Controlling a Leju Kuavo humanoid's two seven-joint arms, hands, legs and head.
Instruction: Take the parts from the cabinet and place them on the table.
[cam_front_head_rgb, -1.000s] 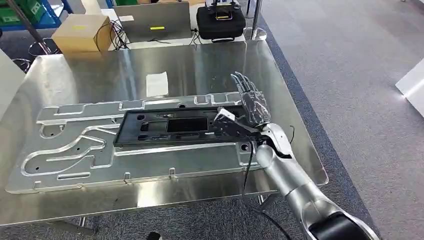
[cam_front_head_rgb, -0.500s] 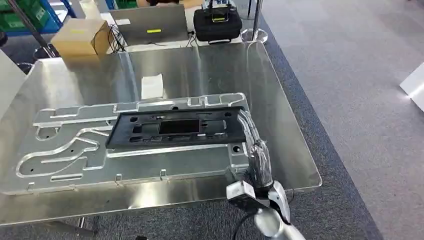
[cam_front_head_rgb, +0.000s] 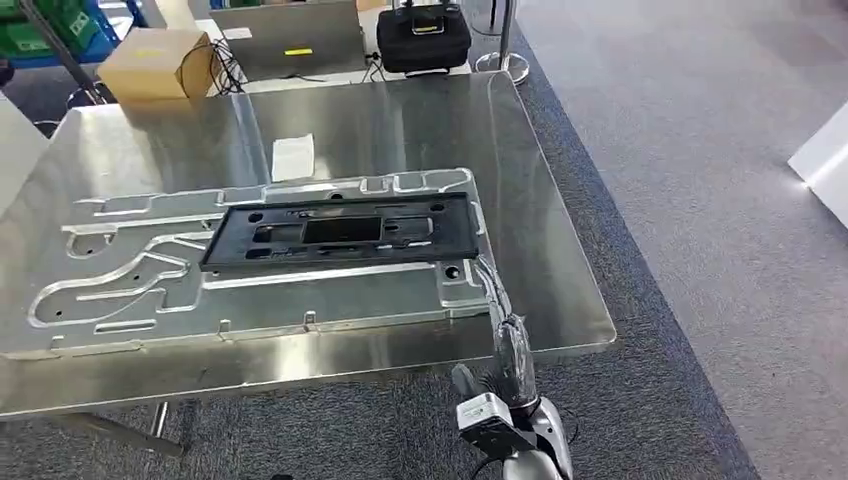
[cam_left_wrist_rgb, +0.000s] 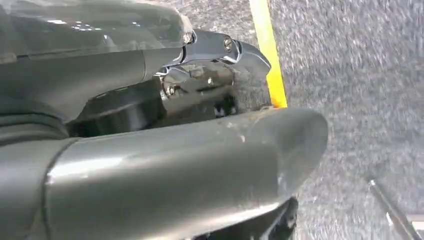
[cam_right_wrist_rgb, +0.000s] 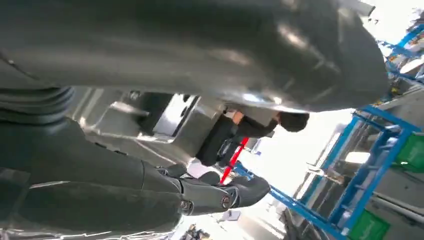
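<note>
A long black frame part (cam_front_head_rgb: 340, 232) lies flat on a large machined silver plate (cam_front_head_rgb: 130, 300), which rests on the steel table (cam_front_head_rgb: 400, 120). My right hand (cam_front_head_rgb: 510, 345) hangs just off the table's near edge, on my side of the black part's right end. Its fingers are stretched out and blurred, touching nothing. The right wrist view has the same hand (cam_right_wrist_rgb: 150, 190) with nothing in it. In the left wrist view my left hand (cam_left_wrist_rgb: 150, 150) hangs over grey carpet, its thumb and fingers apart and holding nothing.
A white paper slip (cam_front_head_rgb: 292, 157) lies behind the plate. Past the table's far edge stand a cardboard box (cam_front_head_rgb: 155, 62), a grey laptop (cam_front_head_rgb: 290, 40) and a black bag (cam_front_head_rgb: 423, 38). Grey carpet (cam_front_head_rgb: 700, 200) runs along the right. A person in black (cam_right_wrist_rgb: 235, 132) stands by blue racks.
My right hand has drawn back from the black part's right end, toward me and past the table's near edge. The whole picture has shifted, so the camera has moved too.
</note>
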